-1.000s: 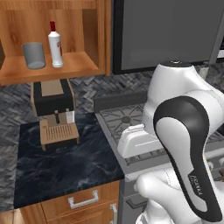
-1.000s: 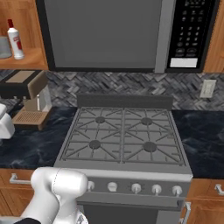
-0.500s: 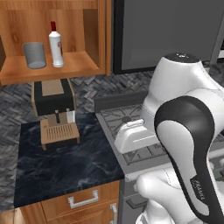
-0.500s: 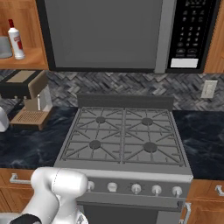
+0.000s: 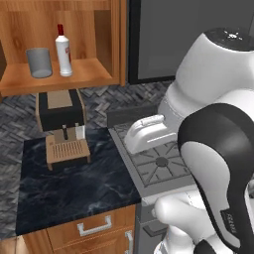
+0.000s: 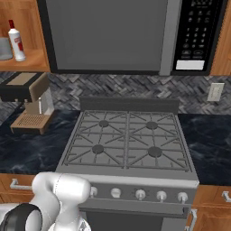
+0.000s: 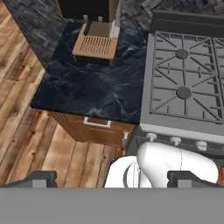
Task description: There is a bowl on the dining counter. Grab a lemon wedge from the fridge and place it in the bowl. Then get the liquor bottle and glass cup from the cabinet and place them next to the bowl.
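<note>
A grey four-burner stove (image 6: 128, 142) stands between dark veined marble worktop (image 5: 74, 186) sections on wooden drawer units (image 5: 94, 229). Behind runs a grey herringbone tile wall (image 6: 135, 88), with a black microwave (image 6: 198, 34) above. The floor (image 7: 26, 127) is light wooden planks.

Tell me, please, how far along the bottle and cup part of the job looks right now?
Not begun: the liquor bottle and glass cup both stand on the open cabinet shelf. The hand is open and holds nothing. Both items must be fetched.

Glass cup (image 6: 4, 48) cut by frame edge; cabinet (image 5: 106, 39) top cropped.
</note>
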{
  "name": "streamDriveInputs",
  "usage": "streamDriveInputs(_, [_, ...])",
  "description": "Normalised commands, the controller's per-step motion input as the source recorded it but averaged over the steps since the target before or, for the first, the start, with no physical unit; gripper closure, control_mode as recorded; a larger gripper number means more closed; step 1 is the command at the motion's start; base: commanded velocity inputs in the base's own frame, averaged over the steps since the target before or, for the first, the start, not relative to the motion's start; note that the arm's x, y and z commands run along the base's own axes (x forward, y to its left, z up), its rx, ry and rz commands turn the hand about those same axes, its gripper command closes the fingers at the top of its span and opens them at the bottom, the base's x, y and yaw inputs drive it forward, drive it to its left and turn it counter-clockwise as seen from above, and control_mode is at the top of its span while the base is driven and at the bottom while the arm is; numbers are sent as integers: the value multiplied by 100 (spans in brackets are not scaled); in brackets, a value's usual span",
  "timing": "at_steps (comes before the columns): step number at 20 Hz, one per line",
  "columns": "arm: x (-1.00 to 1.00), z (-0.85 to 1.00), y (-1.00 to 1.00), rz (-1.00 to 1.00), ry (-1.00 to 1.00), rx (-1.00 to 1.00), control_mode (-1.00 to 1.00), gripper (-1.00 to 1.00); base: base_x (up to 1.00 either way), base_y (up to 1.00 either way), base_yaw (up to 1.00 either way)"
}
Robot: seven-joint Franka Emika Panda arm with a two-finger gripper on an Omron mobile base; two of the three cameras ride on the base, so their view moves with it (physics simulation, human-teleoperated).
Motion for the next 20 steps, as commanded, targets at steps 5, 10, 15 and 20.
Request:
streamDriveInputs(5, [38, 52, 1, 0, -11, 0, -100, -100, 0, 0, 0])
streamDriveInputs(10, [33, 51, 2, 0, -14, 0, -100, -100, 0, 0, 0])
streamDriveInputs(15, [31, 32, 12, 0, -22, 1, -100, -100, 0, 0, 0])
streamDriveInputs(20, [25, 16, 15, 0, -28, 2, -100, -100, 0, 0, 0])
